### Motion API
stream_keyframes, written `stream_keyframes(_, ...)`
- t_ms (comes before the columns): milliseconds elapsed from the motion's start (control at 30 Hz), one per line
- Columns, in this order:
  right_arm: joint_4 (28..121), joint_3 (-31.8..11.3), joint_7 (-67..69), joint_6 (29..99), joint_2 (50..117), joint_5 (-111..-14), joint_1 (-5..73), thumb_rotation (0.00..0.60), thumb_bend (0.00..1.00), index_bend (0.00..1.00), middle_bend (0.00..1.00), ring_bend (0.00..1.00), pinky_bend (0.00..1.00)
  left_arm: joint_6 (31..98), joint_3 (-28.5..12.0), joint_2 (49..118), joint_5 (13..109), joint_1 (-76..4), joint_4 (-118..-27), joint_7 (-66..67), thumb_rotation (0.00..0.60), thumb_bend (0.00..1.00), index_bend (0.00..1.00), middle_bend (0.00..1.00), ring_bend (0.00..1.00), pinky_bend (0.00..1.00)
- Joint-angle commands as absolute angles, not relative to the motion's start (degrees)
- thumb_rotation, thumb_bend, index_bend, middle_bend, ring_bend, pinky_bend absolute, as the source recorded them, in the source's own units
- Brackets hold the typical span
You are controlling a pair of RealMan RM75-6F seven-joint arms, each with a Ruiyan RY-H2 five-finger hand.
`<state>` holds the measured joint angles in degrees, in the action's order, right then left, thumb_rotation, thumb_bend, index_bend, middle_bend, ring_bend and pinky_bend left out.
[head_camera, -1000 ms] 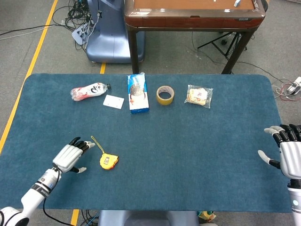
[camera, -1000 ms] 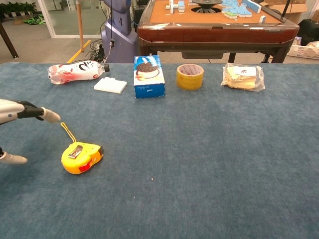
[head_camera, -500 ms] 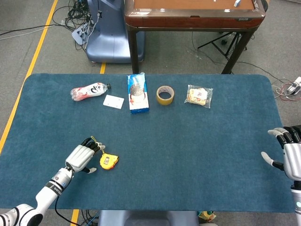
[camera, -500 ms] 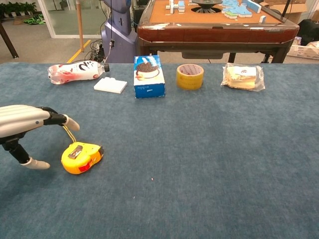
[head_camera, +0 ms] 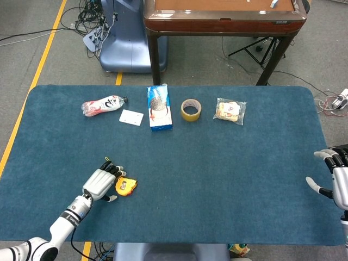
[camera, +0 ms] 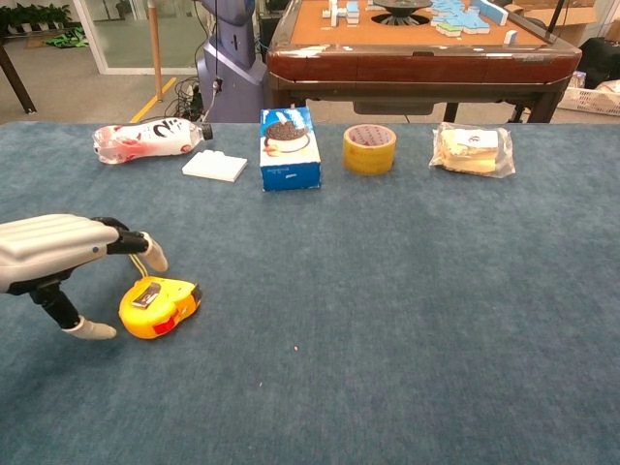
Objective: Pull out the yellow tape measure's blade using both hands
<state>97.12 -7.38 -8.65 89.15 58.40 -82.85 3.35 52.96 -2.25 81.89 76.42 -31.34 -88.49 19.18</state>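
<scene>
The yellow tape measure (head_camera: 126,186) (camera: 159,306) lies flat on the blue table near the front left, its yellow wrist cord running back under my fingers. My left hand (head_camera: 101,183) (camera: 60,254) hovers just left of it, fingers arched over the cord at its far side and thumb low beside it, holding nothing. My right hand (head_camera: 338,179) shows only at the far right edge of the head view, fingers spread, far from the tape measure. The chest view does not show it.
Along the back of the table (head_camera: 228,163) lie a crushed plastic bottle (head_camera: 102,105), a white card (head_camera: 131,117), a blue box (head_camera: 159,107), a roll of brown tape (head_camera: 191,110) and a bagged snack (head_camera: 229,110). A wooden table (head_camera: 223,16) stands behind.
My left hand has moved right, from well left of the tape measure to right beside it with fingers arching over its cord. My right hand drifted slightly right.
</scene>
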Motion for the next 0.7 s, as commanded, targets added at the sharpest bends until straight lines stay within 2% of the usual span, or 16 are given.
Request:
stream_keyframes(33,97.0,-7.4,-8.5,89.2,58.3,-82.8,3.2,0.600,0.23,0.33,0.31,0.21,0.15,53.0,-2.2,82.4,75.9,-31.6,-88.6,19.7,0.600,0.17,0.24,0.16,0.15,0.03)
stream_keyframes(333,96.9,-7.3,-8.0,89.7,57.9,-82.7,2.7,0.600,0.23,0.33,0.31,0.21,0.15,52.8,-2.3,84.0,74.6,-32.7,-88.0,21.4,0.600,0.17,0.24,0.16,0.15,0.03)
stream_keyframes(700,97.1,-7.3,-8.3,89.7,57.7,-82.6,2.6,0.600,0.23,0.33,0.31,0.21,0.15,53.7,-1.7,84.7,73.9,-32.7,-87.2,21.5,0.600,0.17,0.29,0.24,0.16,0.03)
